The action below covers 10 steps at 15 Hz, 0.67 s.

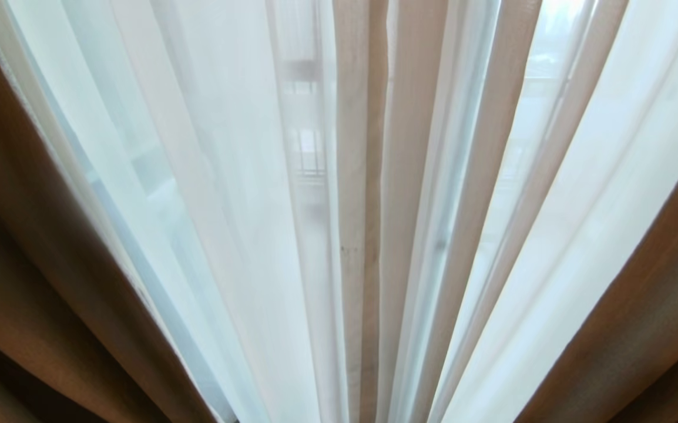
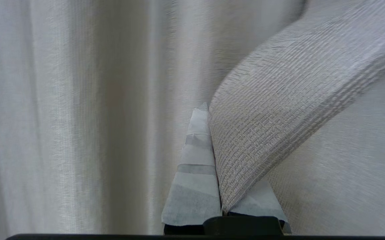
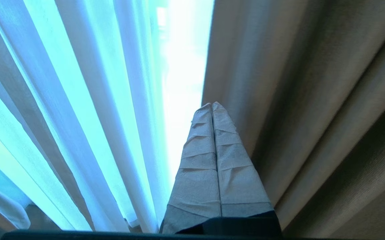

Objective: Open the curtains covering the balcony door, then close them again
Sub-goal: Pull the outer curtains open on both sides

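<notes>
Curtains [image 2: 279,110]: a woven fold is pinched in the closed left claw [image 2: 217,160]; judged mid-draw, a sideways pull being required next. Right claw [image 3: 212,110] closed, empty.

This looks like a lived-in room of a home or a hotel-style apartment, seen from right up against a tall window or glass door. Floor-length curtains [image 1: 374,235] fill every view in 2 layers: thin white sheer [image 1: 227,205] that lets daylight through, and thick woven beige drapes [image 1: 33,264] hanging in deep pleats at both sides. Through the sheer, dim horizontal bars [image 1: 306,170] of a frame or railing show against bright outdoor light. The drape's coarse textured weave [image 2: 279,116] is household furnishing fabric.
</notes>
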Available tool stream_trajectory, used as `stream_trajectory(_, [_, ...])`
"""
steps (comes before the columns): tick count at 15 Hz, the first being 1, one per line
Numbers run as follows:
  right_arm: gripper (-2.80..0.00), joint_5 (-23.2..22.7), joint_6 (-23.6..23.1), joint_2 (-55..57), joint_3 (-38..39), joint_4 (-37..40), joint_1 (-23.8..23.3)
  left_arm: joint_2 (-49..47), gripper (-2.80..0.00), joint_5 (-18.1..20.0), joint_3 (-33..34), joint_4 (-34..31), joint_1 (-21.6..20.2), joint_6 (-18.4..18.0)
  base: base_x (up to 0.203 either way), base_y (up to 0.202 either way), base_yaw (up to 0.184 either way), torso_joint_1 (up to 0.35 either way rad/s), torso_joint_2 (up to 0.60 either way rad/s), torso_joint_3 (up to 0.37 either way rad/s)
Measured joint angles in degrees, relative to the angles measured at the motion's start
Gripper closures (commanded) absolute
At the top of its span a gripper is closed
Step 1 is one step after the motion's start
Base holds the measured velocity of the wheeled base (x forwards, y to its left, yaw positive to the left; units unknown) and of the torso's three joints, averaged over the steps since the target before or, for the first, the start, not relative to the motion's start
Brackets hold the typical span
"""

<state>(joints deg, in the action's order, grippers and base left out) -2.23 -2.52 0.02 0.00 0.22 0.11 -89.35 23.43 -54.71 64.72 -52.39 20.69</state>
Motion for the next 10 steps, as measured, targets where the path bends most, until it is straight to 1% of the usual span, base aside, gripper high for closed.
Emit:
stream_trajectory(6, [0.00, 0.0, 0.0, 0.0, 0.0, 0.0, 0.0, 3.3, -2.80, 0.0, 4.4, 0.8, 0.0, 0.3, 0.000, 0.000, 0.000, 0.000, 0.00, 0.000])
stream_trajectory(8, [0.00, 0.0, 0.0, 0.0, 0.0, 0.0, 0.0, 5.1, -2.80, -0.1, 6.9, 0.7, -0.2, 0.5, 0.000, 0.000, 0.000, 0.000, 0.00, 0.000])
stream_trajectory(10, [0.00, 0.0, 0.0, 0.0, 0.0, 0.0, 0.0, 8.0, -2.80, -0.4, 11.1, 0.6, -0.3, 0.4, 0.000, 0.000, 0.000, 0.000, 0.00, 0.000])
